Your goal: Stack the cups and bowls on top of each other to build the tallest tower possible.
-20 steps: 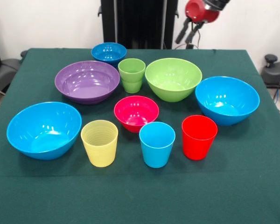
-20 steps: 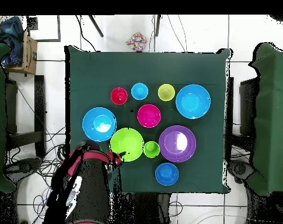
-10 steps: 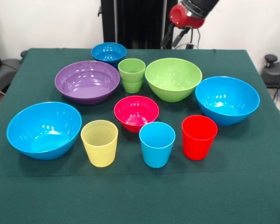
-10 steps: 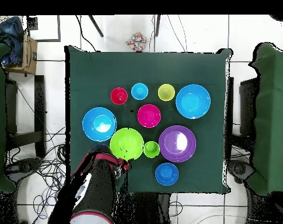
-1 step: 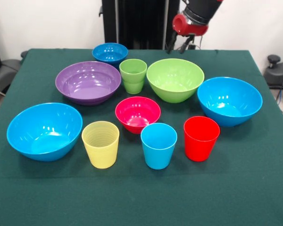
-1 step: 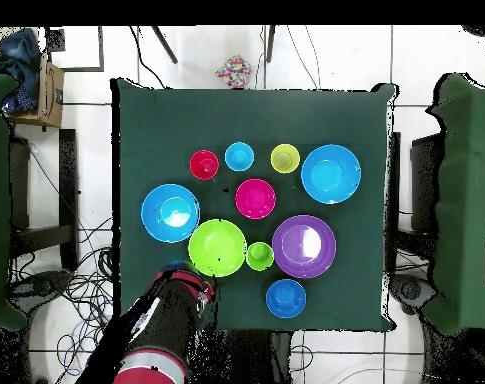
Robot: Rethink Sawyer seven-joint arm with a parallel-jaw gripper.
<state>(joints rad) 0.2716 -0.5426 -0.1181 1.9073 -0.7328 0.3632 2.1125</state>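
Ten pieces are sitting apart on the green table (image 5: 254, 155), none stacked, so you are looking at no tower yet. Taking the pink-red bowl (image 5: 137, 113) as the dial's centre in the front view: the lime-green bowl (image 5: 175, 79) is lying at one o'clock, the green cup (image 5: 133, 76) at twelve, the purple bowl (image 5: 87, 82) at ten, the small dark blue bowl (image 5: 110, 52) behind it. One large light blue bowl (image 5: 229, 100) is sitting at three, the other (image 5: 44, 130) at eight. The yellow cup (image 5: 100, 144), light blue cup (image 5: 158, 145) and red cup (image 5: 201, 138) are standing along the near side. The gripper (image 5: 179, 44) is hanging above the table's far edge, beyond the lime-green bowl; you can tell that its grasp is released.
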